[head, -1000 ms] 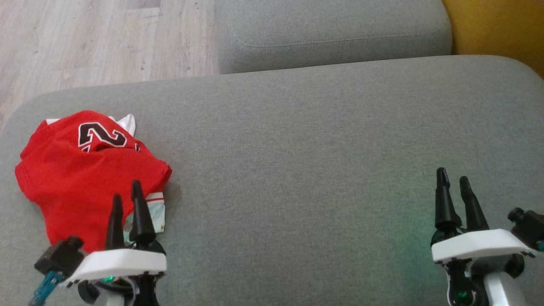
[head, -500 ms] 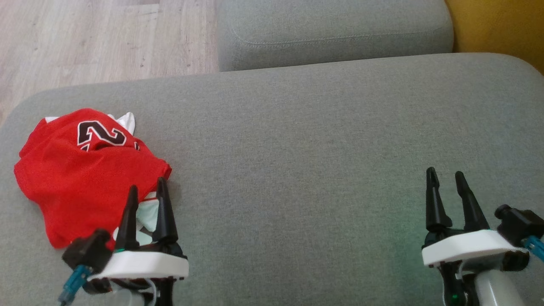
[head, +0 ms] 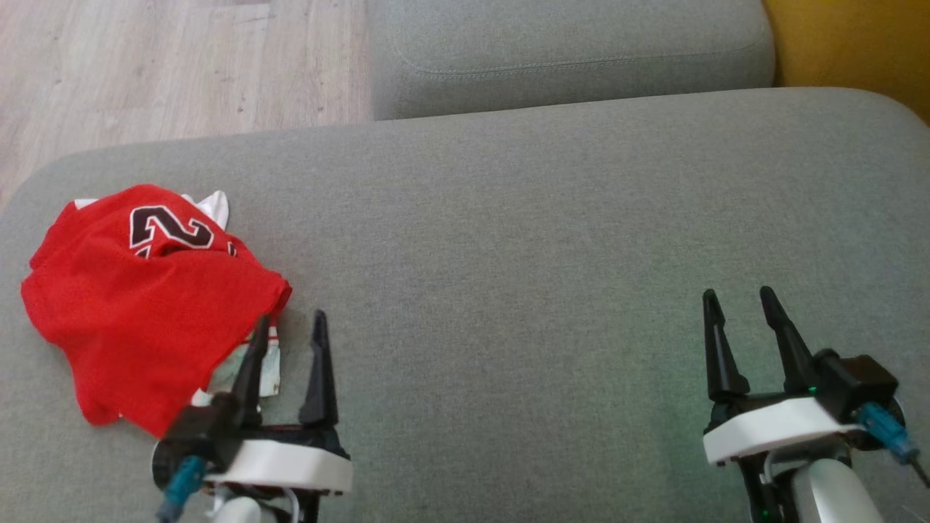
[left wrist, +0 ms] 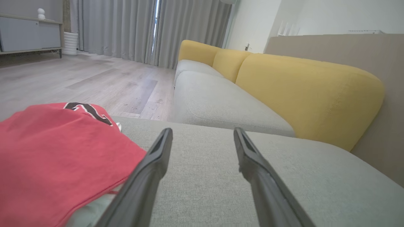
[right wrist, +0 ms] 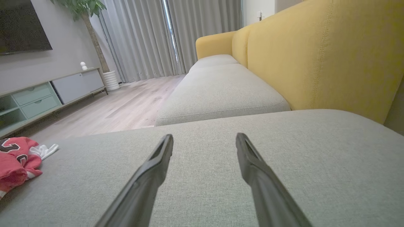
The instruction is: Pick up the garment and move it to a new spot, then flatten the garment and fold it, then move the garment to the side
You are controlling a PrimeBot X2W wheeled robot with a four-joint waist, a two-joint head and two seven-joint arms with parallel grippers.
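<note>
Pale wood floor (head: pixel 145 65) shows at the far left, beyond a grey fabric sofa seat (head: pixel 545 240). Crumpled at the seat's left end lies the red garment (head: pixel 138 290), its black numeral up and a white edge showing. Just beside its near-right corner is the left gripper (head: pixel 290 317), fingers spread, holding nothing. Well apart to the right, the right gripper (head: pixel 737 293) is likewise spread and empty above the seat. A second grey cushion (head: pixel 567 51) adjoins behind, a yellow backrest (head: pixel 850 43) stands at the far right, and grey curtains (left wrist: pixel 126 28) hang across the room.
</note>
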